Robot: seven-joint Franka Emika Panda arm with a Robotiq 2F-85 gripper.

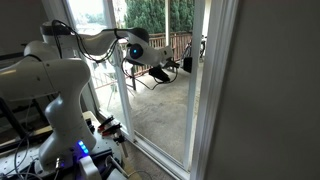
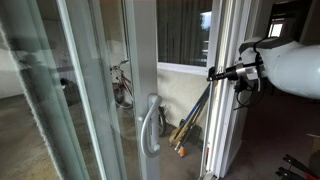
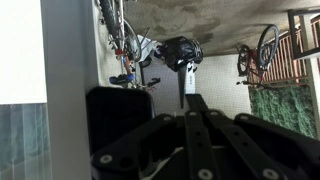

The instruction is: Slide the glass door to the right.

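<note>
Glass door [image 2: 143,60] at the centre of an exterior view: stands upright, runs from top to bottom of the frame, with a slim white stile and a curved grey handle [image 2: 150,128] in the lower centre. Right of it, gripper [image 2: 213,73] at centre right, at the end of the white arm [image 2: 290,65] from the right edge. Sits well apart from the handle, just beside a white frame [image 2: 222,110]; cannot tell whether touching. In the wrist view, fingers [image 3: 190,85] in the centre pressed together, nothing seen between them. Behind the glass, 1 bicycle [image 2: 122,85] at centre left and some long-handled tools [image 2: 190,125] leaning in the lower centre.
</note>
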